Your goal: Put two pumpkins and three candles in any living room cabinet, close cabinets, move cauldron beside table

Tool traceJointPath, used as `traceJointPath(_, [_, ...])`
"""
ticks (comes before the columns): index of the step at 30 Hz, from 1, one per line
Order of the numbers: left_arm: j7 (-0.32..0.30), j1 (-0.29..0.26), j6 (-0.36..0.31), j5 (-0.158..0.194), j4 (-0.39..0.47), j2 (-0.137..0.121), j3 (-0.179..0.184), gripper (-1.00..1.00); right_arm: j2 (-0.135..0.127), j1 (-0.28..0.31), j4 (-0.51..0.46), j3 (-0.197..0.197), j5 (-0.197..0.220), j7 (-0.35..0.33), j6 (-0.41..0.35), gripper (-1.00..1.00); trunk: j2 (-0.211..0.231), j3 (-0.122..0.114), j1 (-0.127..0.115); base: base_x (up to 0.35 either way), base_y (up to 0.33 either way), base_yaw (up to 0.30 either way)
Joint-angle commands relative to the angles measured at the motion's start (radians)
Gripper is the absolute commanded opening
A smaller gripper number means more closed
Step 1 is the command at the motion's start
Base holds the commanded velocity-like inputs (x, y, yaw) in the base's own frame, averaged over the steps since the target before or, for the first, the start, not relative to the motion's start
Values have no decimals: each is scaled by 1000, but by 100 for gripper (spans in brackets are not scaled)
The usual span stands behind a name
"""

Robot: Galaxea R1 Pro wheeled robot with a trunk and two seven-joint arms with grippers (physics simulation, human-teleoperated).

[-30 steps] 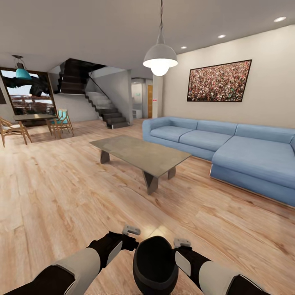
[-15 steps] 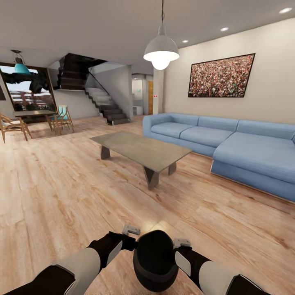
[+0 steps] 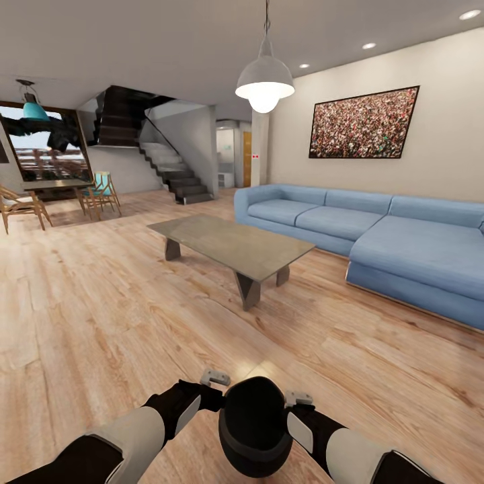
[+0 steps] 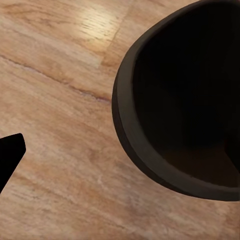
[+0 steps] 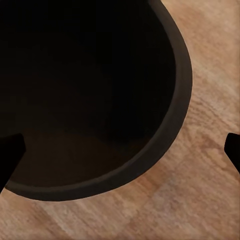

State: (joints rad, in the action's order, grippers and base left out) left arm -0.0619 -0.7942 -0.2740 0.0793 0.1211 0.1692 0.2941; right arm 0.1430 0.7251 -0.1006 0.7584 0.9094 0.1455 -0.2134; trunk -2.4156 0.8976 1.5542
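Pale wood plank floor. Grey glossy low bench mid-room, blue sofa beyond it. Cauldron: round, glossy black, wide dark mouth; standing between both arms, well short of bench. Left claw, right claw: spread.

Head view. Pot at 6 o'clock, nearest the camera, between the left arm and the right arm, on the floor. Table ahead at 12 o'clock, well apart from the pot. Sofa at 2 o'clock, behind and right of the table. Stairs at 11 o'clock; chairs at 10 o'clock, apparently beside a second table.
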Motion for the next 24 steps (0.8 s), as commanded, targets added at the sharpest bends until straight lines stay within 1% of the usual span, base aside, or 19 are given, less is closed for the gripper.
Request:
traceJointPath(1, [-1, 0, -5, 8, 2, 0, 8, 100, 0, 0, -2, 8, 8, 6, -4, 100, 0, 1, 0, 0, 0, 0])
traceJointPath(9, [-1, 0, -6, 8, 2, 0, 8, 100, 0, 0, -2, 7, 7, 7, -4, 100, 0, 1, 0, 0, 0, 0])
traceJointPath(14, [-1, 0, -6, 8, 2, 0, 8, 100, 0, 0, -2, 7, 7, 8, -4, 100, 0, 7, 0, 0, 0, 0])
traceJointPath(24, [-1, 0, -6, 8, 2, 0, 8, 100, 0, 0, -2, 7, 8, 8, -4, 100, 0, 9, 0, 206, 52, 0])
